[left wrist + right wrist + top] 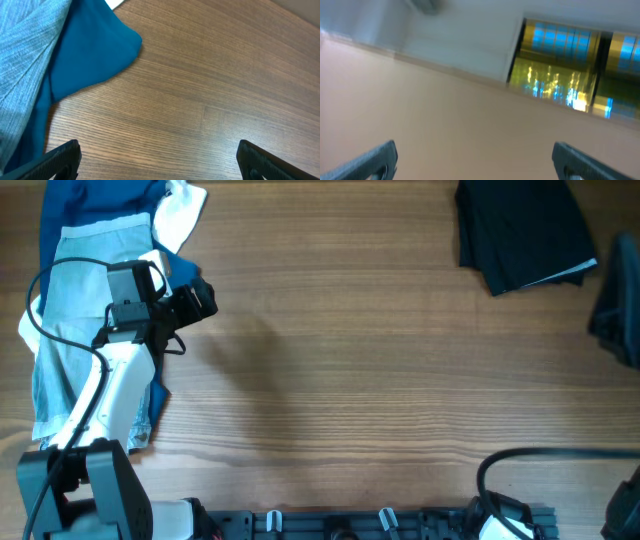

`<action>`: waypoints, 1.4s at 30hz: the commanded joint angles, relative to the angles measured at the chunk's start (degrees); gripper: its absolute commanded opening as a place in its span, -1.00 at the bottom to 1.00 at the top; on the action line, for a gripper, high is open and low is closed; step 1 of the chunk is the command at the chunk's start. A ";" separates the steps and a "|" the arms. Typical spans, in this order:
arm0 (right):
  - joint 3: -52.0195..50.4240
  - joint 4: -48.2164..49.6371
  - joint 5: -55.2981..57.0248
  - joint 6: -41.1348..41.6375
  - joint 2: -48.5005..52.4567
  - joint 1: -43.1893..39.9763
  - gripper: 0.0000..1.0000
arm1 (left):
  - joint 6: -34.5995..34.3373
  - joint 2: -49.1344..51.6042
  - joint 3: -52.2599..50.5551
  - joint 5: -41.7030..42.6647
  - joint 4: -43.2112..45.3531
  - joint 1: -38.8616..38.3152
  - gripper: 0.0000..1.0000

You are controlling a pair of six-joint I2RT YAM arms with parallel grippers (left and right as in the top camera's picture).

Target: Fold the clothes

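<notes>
Up at the far right corner of the counter (pixel 350 390), the black shorts (pixel 520 230): folded into a compact flat stack, cut off at the top by the far edge of the view, with a thin pale strip showing along the near right side. Well apart from both grippers, touched by neither.

Over along the left edge, a heap of other clothing: pale blue denim shorts (pixel 70 330) stretched toward the near left corner, a dark blue garment (pixel 95 205) under and beyond them at the far left corner, a white cloth (pixel 180 215) just beside that.

Left gripper (pixel 203 300) hovering at the inner side of the heap, its white arm (pixel 120 390) lying across the denim. From the left wrist, fingers (pixel 60 160) spread wide with only bare wood between them. Ahead and to the left, a rounded fold of the dark blue garment, overlapped by denim.

Right gripper (pixel 475 160) visible through its own wrist camera and partly at the right edge of the overhead view, and blurred: fingers (pixel 375 157) spread apart, holding nothing, facing a pale surface and a bright yellow-and-blue panel (pixel 570 75). Position over the counter not discernible from the overhead view.
</notes>
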 commanded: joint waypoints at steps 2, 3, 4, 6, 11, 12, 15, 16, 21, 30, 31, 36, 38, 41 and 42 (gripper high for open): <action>-7.67 -8.98 0.17 -4.15 -3.85 0.52 1.00 | 0.13 0.07 0.07 0.28 0.07 -0.15 1.00; -10.91 -8.96 0.24 -6.73 -5.03 1.31 0.99 | 0.13 0.07 0.07 0.28 0.07 -0.15 1.00; -13.60 -8.92 0.52 -9.40 -6.08 2.23 1.00 | 0.13 0.07 0.07 0.31 0.07 -0.15 0.99; -22.82 -8.96 3.28 -17.81 -9.99 7.04 0.99 | 0.13 0.07 0.07 0.28 0.07 -0.15 0.99; -44.44 -3.56 21.14 -14.29 -20.26 19.21 1.00 | 0.13 0.07 0.07 0.28 0.07 -0.15 1.00; -49.11 -1.60 23.71 -11.65 -22.60 20.46 1.00 | 0.13 0.07 0.07 0.28 0.07 -0.15 1.00; -59.65 2.56 24.41 -10.93 -27.69 21.35 0.99 | 0.13 0.07 0.07 0.28 0.07 -0.15 1.00; -62.60 3.67 24.41 -10.93 -29.11 21.35 1.00 | 0.13 0.07 0.07 0.28 0.07 -0.15 0.99; -74.47 6.73 24.96 -8.44 -36.68 21.40 1.00 | 0.13 0.07 0.07 0.28 0.07 -0.15 0.99; -79.38 0.42 26.40 -6.58 -46.12 21.40 0.99 | 0.13 0.07 0.07 0.28 0.04 -0.15 1.00; -79.38 -0.04 26.45 -6.58 -46.12 21.40 1.00 | 0.13 0.07 0.07 0.31 0.07 -0.15 1.00; -79.38 0.04 26.43 -6.60 -45.59 21.40 0.99 | 0.13 0.07 0.07 0.28 0.07 -0.15 0.99; -79.38 0.04 26.43 -6.60 -45.22 21.40 1.00 | 0.13 0.07 0.07 0.28 0.07 -0.15 1.00; -79.38 0.04 26.43 -6.58 -45.13 21.40 0.99 | 0.13 0.07 0.07 0.28 0.07 -0.15 0.99; -79.38 0.04 26.43 -6.58 -45.13 21.40 1.00 | 0.13 0.07 0.07 0.31 0.07 -0.15 1.00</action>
